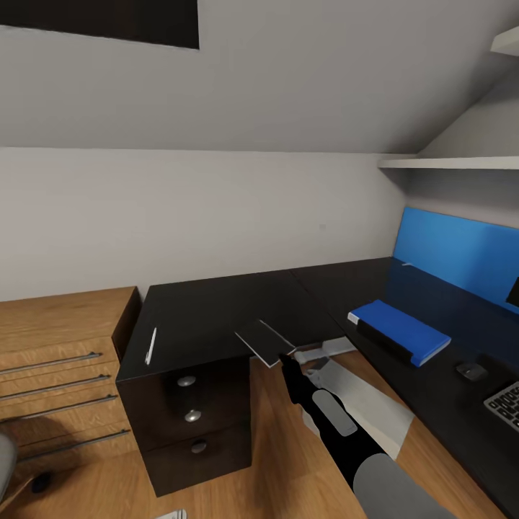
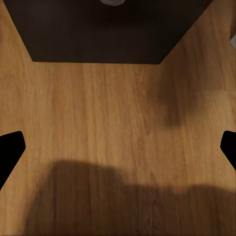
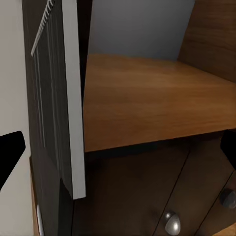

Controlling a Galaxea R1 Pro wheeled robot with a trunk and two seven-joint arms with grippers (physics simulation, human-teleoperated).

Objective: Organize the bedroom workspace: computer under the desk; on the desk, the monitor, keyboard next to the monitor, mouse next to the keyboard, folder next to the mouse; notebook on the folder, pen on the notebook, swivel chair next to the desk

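"How far along is the robot?"

"Partway, by the look of it. The folder [image 1: 400, 331] already lies on the desk [image 1: 209, 306], on its right wing, with the mouse [image 1: 472, 371] just nearer and the keyboard [image 1: 508, 407] nearer again. A sliver of the monitor [image 1: 513, 292] shows at the far right. The grey computer [image 1: 375, 411] sits under the desk."

"And the stacking?"

"Not done. The notebook [image 1: 263, 340] is at the desk's near edge by the inner corner, well apart from the folder. The pen [image 1: 151, 346] lies on the left wing above the drawer unit [image 1: 191, 411]."

"The grippers?"

"The right gripper [image 1: 288, 358] is at the notebook, fingers spread wide, the notebook's edge close beside one of them, nothing clamped. The left gripper [image 2: 118, 147] hangs over bare floor, also spread and empty."

"The swivel chair [image 1: 6, 461]?"

"Only a grey corner shows at the near left, so whether it is placed cannot be told."
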